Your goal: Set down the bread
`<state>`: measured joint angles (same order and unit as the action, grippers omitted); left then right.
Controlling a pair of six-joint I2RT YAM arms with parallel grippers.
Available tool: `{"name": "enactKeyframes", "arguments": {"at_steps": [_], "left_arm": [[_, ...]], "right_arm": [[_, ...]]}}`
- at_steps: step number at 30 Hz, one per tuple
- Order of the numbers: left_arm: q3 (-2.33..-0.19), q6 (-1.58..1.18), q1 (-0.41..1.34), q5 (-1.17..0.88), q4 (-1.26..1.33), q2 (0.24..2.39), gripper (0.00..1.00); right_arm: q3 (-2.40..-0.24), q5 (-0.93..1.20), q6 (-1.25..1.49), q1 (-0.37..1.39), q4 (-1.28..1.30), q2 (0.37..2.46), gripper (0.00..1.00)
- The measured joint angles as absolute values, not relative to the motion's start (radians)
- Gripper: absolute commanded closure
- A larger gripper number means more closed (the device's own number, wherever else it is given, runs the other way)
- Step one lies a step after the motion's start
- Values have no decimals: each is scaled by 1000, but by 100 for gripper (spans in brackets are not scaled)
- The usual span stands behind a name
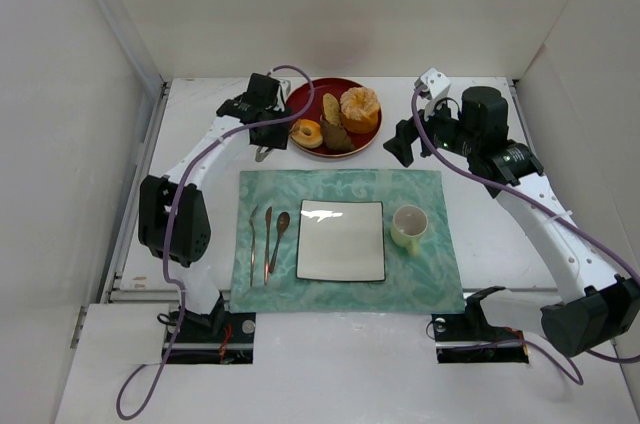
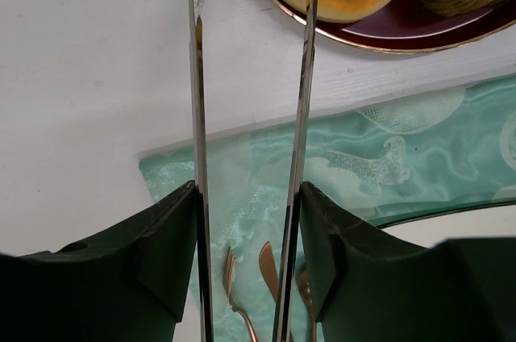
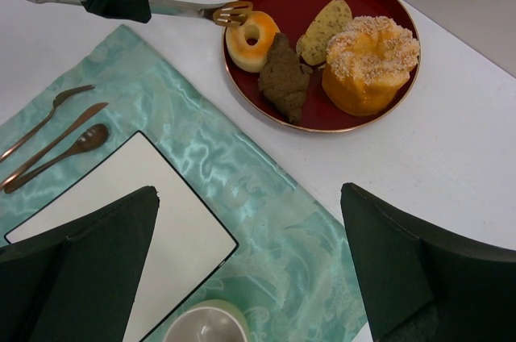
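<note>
Bread: a small golden ring (image 3: 251, 39) lying flat on the red plate (image 3: 322, 127), at the edge nearest the left arm, just beside a dark brown pastry (image 3: 284, 80); not lifted.
Left gripper: the left gripper (image 2: 248, 197) is clamped on a pair of metal tongs (image 2: 197, 116), one tong arm pressed against each finger's inner face.
Tong arms: apart, reaching toward the plate.
Tong tips: one tip sits at the ring's outer edge and the other hangs outside the plate's rim, so the ring is not between them.
Right gripper: the right gripper (image 3: 248, 193) has its fingers spread wide with nothing between them, above the placemat (image 1: 420, 194) and well apart from the bread.
Handling: it looks light and soft. A hard squeeze would probably dent or tear it, and the smooth metal blades may let it slide or tip.
Where to take hold: probably across the ring's outer sides, one blade flat on each flank and low on the body. The pinch should be only firm enough to carry it.
Needed first: the tongs should shift sideways toward the pastry until the two blades straddle the ring.
Likely target: the white square plate (image 1: 340, 239) on the placemat — a guess from the table setting.
Risk: a blade could nudge the pastry or push the ring along the plate.
</note>
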<state>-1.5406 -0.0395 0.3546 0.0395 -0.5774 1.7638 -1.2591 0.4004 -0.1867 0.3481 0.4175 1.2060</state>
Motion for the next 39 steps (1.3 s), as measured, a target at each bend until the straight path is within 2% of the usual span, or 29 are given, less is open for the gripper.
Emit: {"name": "enactKeyframes", "arguments": {"at_steps": [20, 39], "left_arm": [[-1578, -15, 338, -19, -579, 1815, 54], [-1774, 4, 310, -100, -685, 1950, 55]], "right_arm": [[-1259, 400, -187, 348, 418, 1206, 0], [-1259, 400, -187, 348, 418, 1206, 0]]}}
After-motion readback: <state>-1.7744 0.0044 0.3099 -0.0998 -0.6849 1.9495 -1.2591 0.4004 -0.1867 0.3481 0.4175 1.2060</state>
